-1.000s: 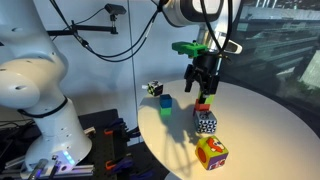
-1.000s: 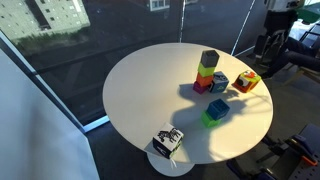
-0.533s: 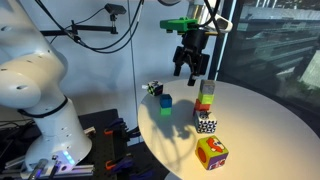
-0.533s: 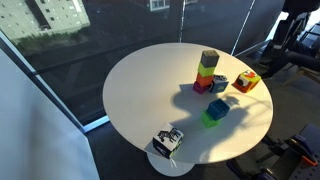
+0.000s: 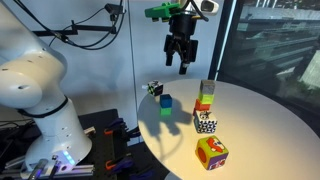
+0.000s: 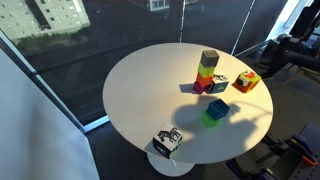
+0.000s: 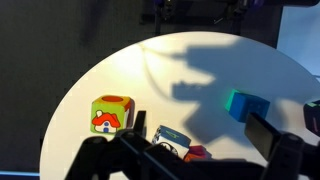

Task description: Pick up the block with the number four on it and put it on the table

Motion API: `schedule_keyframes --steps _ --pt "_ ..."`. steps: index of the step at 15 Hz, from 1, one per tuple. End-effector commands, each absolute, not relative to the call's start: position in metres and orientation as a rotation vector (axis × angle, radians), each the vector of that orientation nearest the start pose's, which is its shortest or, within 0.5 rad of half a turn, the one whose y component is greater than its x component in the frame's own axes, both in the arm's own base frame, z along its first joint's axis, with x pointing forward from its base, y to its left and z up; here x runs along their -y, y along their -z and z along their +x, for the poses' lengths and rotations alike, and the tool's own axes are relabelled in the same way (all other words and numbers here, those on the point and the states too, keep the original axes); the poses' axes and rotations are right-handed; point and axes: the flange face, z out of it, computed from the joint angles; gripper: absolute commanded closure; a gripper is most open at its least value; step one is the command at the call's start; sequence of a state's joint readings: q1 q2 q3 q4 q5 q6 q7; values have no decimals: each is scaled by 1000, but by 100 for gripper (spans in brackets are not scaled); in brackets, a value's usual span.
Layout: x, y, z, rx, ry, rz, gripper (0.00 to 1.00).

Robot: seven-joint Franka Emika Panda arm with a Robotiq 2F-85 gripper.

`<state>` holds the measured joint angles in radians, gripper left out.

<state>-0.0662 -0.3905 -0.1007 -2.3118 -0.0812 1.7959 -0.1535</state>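
Observation:
The block with the number four (image 5: 205,124) is a white cube with bold black markings. It sits on the round white table (image 5: 262,128) just in front of a stack of four cubes (image 5: 206,95). It also shows in an exterior view (image 6: 219,83) and, with a blue top, in the wrist view (image 7: 171,139). My gripper (image 5: 181,62) hangs high above the table, up and to the left of the stack, open and empty. In the wrist view its fingers (image 7: 198,150) stand wide apart. It is partly out of frame in one exterior view.
An orange-yellow cube (image 5: 211,152) (image 6: 246,81) (image 7: 110,113) lies near the table edge. A blue cube sits on a green one (image 5: 165,104) (image 6: 216,110). A dark-and-white cube with a yellow face (image 5: 154,89) (image 6: 167,142) sits at the rim. Glass walls surround the table.
The gripper has risen from the top of the stack and moved up and to the left, empty. The blocks have not moved.

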Motion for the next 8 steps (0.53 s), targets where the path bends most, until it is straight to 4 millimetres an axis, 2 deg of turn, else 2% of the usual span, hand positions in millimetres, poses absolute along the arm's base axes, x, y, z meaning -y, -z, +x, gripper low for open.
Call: schedule_keyframes --steps 1,8 --pt "75 -493 395 36 -113 -3130 0" --pt "75 -489 399 27 -152 -3142 0"
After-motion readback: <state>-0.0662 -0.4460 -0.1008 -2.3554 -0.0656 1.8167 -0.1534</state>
